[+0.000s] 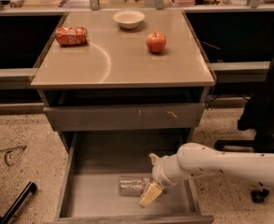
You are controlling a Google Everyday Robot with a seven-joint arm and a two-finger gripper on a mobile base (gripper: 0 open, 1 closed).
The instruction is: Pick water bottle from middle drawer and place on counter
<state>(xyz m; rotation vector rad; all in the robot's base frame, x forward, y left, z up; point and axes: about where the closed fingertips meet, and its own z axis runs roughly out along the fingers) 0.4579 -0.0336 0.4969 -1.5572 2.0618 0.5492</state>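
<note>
The water bottle (131, 185) lies on its side on the grey bottom of the open middle drawer (95, 195), near the front. My gripper (151, 194), at the end of the white arm that reaches in from the right, is down in the drawer toward the bottle's right end, still well above it. The beige counter (127, 64) is the cabinet top above the drawer.
On the counter stand a crushed orange-red can (71, 35), a white bowl (128, 18) and a red apple (156, 42). A shut drawer front (123, 116) with pale scratches overhangs the open drawer. A dark office chair (267, 106) stands at the right.
</note>
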